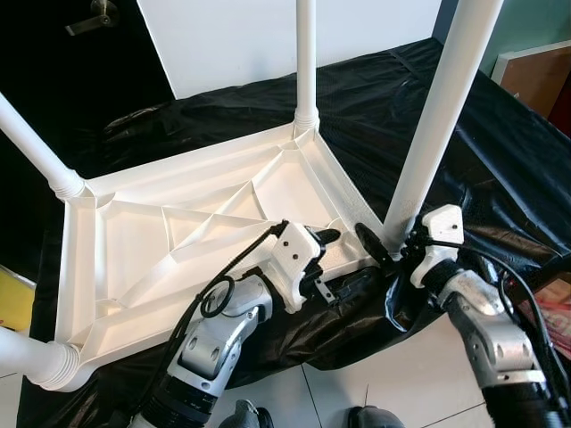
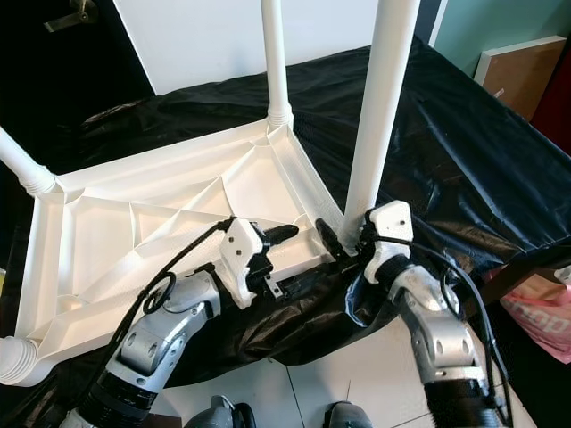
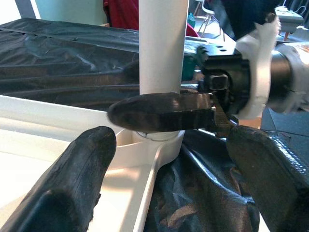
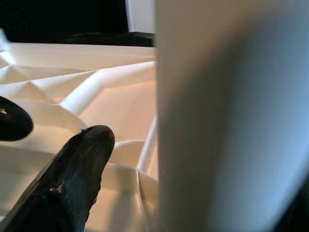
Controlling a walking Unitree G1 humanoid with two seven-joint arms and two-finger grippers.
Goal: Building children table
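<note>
White ribbed plastic children's table top (image 1: 205, 232) lies upside down on a black plastic sheet (image 1: 464, 152), four white tube legs standing in its corners. The near-right leg (image 1: 437, 125) runs out of frame at the top. Right gripper (image 1: 385, 242) sits at that leg's base, one finger either side; actual contact is hidden. Left gripper (image 3: 169, 159) hovers just beside the same corner socket, fingers spread, holding nothing.

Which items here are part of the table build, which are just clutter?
Job:
white plastic tabletop, upside down
white leg at near right corner
right gripper, at that leg's base
left gripper

Lying about:
black plastic sheet
brown board against wall
</note>
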